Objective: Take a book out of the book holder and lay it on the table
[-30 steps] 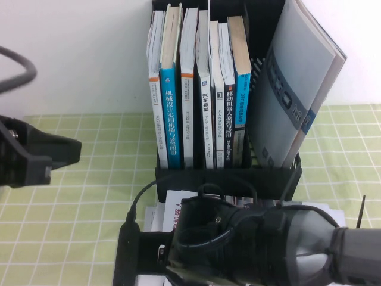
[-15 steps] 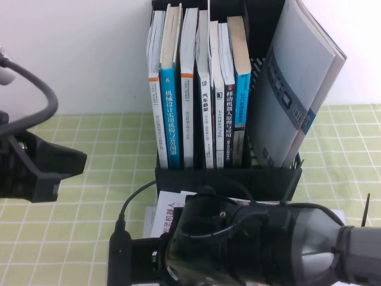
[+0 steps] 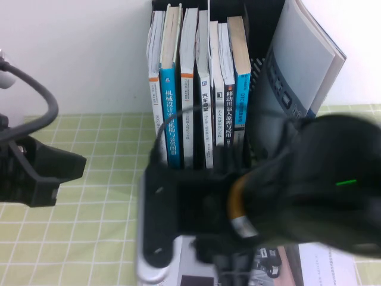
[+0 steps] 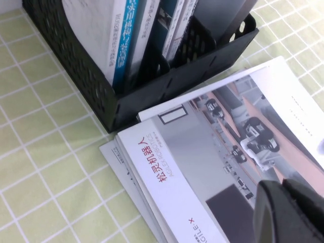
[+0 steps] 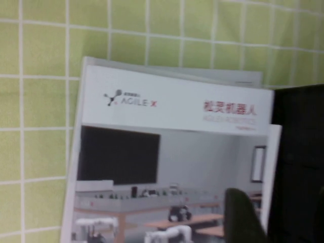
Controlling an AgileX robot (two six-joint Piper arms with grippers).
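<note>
The book (image 4: 202, 152) lies flat on the table (image 4: 40, 167) just in front of the book holder (image 4: 76, 76), grey-white cover up, with the red Chinese title and a robot photo. It rests on other sheets. It also shows in the right wrist view (image 5: 167, 152). My right gripper (image 5: 244, 215) hovers high over the book beside a black edge (image 5: 298, 152). In the high view the blurred right arm (image 3: 286, 196) hides the holder's front wall. My left gripper (image 4: 291, 210) is shut and empty, high over the cloth to the left of the book. It sits at the left of the high view (image 3: 56, 170).
The holder (image 3: 257, 71) carries several upright books (image 3: 196, 89) and a grey brochure with a dark band (image 3: 297, 59) leaning at its right. Green checked cloth (image 3: 101, 137) lies open to the left of the holder. A white wall stands behind.
My right arm has swung up and towards the holder, blurred, and now covers its front wall. My left gripper barely moved. The book stays on the table.
</note>
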